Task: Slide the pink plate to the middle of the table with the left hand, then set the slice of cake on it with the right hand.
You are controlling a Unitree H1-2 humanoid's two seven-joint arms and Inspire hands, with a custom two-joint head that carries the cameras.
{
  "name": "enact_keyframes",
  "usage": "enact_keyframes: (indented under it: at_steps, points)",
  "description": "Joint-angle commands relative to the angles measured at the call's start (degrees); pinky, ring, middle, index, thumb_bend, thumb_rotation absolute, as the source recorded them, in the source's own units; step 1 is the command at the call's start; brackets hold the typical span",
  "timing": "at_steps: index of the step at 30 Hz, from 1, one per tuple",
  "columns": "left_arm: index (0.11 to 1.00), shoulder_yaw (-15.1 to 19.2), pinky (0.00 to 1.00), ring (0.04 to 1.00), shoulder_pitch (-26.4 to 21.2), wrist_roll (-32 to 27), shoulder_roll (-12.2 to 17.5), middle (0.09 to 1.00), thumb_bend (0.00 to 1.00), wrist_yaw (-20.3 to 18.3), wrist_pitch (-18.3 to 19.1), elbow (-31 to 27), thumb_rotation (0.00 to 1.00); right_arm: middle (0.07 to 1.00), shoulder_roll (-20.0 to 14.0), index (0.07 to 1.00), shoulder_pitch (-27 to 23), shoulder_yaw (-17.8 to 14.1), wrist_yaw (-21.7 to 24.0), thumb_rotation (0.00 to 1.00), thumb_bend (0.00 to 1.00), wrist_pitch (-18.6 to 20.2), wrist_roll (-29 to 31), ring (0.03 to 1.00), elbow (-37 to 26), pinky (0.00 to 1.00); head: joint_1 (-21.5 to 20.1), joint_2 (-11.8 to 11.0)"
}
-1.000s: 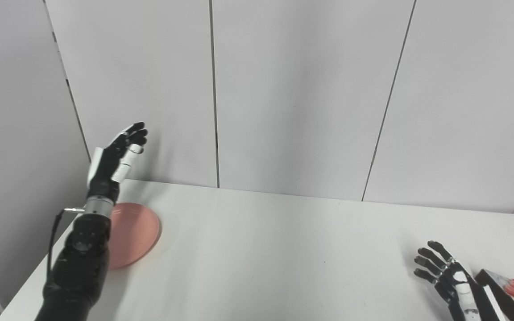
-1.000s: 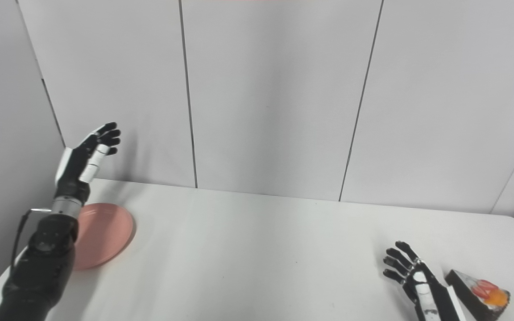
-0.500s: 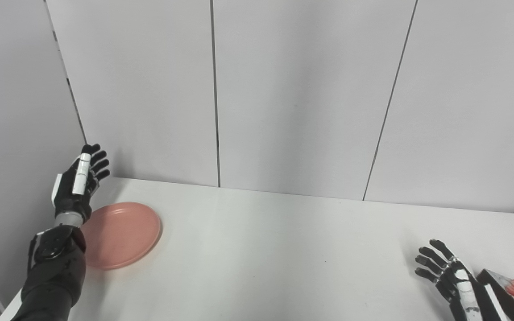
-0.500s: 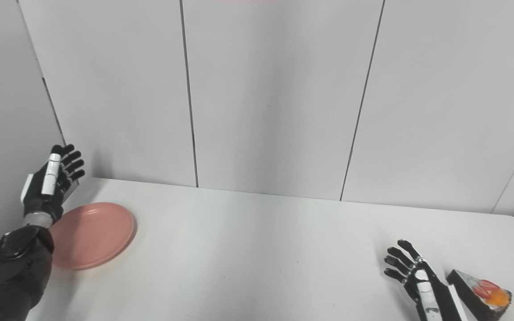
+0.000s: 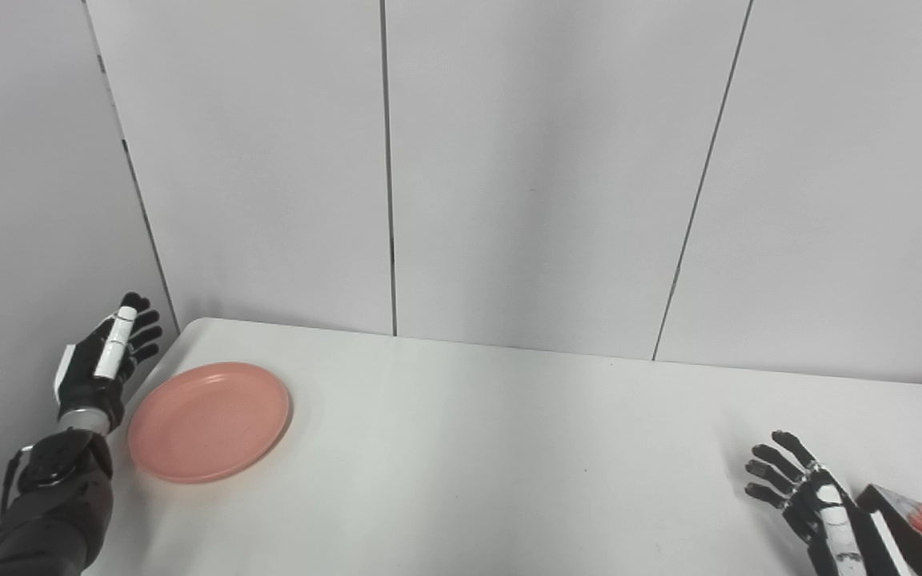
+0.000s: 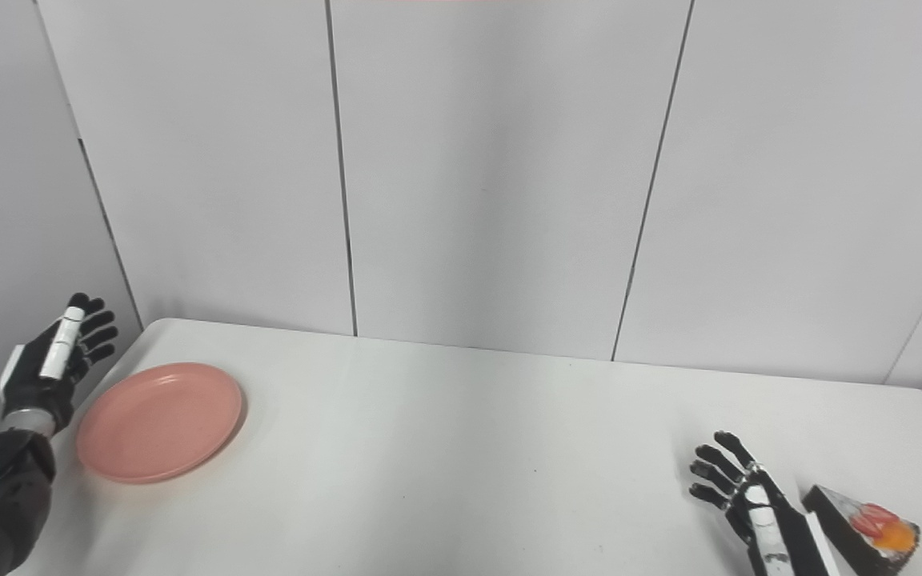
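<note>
The pink plate (image 5: 210, 421) lies flat near the table's (image 5: 509, 448) left edge, with the left hand (image 5: 101, 364) just beside it, fingers spread, holding nothing. At the right, the right hand (image 6: 749, 500) rests empty with fingers apart, next to the slice of cake (image 6: 865, 532).

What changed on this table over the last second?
The left hand swung down and out to the left, from above the pink plate to beside the table's left edge, fingers open. It took hold of nothing. The plate, the right hand and the cake slice stayed put.
</note>
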Motion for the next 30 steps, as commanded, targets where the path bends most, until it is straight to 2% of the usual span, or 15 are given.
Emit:
enact_keyframes:
  at_steps: [1, 4, 7, 10, 13, 21, 30]
  points:
    - [0.739, 0.25, 0.75, 0.774, -0.98, -0.03, 1.74, 0.774, 0.89, 0.47, -2.62, -0.49, 0.74, 0.805, 3.55, 0.856, 7.49, 0.99, 0.02, 0.89, 0.9, -0.57, 0.72, 0.793, 6.4, 0.75, 0.14, 0.15]
    - [0.733, 0.36, 0.77, 0.773, -0.58, 0.01, 1.72, 0.764, 0.87, 0.69, -2.61, -0.65, 0.74, 0.797, 3.57, 0.849, 7.53, 0.96, 0.02, 0.89, 0.89, -0.5, 0.8, 0.787, 6.26, 0.74, 0.16, 0.22]
    - [0.724, 0.14, 0.74, 0.765, -0.35, 0.28, 1.84, 0.758, 0.87, 0.94, -2.62, -0.89, 0.74, 0.798, 3.53, 0.848, 7.48, 1.08, -0.05, 0.89, 0.89, -0.4, 0.56, 0.788, 6.24, 0.74, 0.2, 0.21]
    - [0.737, -0.2, 0.75, 0.786, -0.15, 0.63, 2.12, 0.781, 0.86, 0.91, -2.62, -0.92, 0.75, 0.797, 3.48, 0.845, 7.44, 1.2, -0.13, 0.89, 0.9, -0.46, 0.28, 0.788, 6.32, 0.74, 0.18, 0.24]
    - [0.743, -0.62, 0.76, 0.798, 0.13, 1.06, 2.38, 0.783, 0.89, 1.28, -2.62, -0.17, 0.76, 0.802, 3.46, 0.853, 7.44, 1.26, -0.06, 0.9, 0.9, -0.46, 0.24, 0.79, 6.32, 0.74, 0.15, 0.27]
    - [0.741, -1.16, 0.74, 0.78, 1.37, 1.68, 1.36, 0.78, 0.84, 2.58, -2.57, 0.65, 0.75, 0.802, 3.4, 0.851, 7.75, 1.27, 0.03, 0.89, 0.91, -0.1, 0.43, 0.791, 5.6, 0.74, -0.06, 0.79]
    - [0.744, -1.45, 0.74, 0.772, 1.87, 1.28, -1.03, 0.781, 0.83, 0.02, -2.57, -0.27, 0.75, 0.799, 3.55, 0.856, 7.88, 1.42, -0.21, 0.89, 0.9, 0.26, 0.21, 0.785, 5.01, 0.73, -0.39, 0.99]
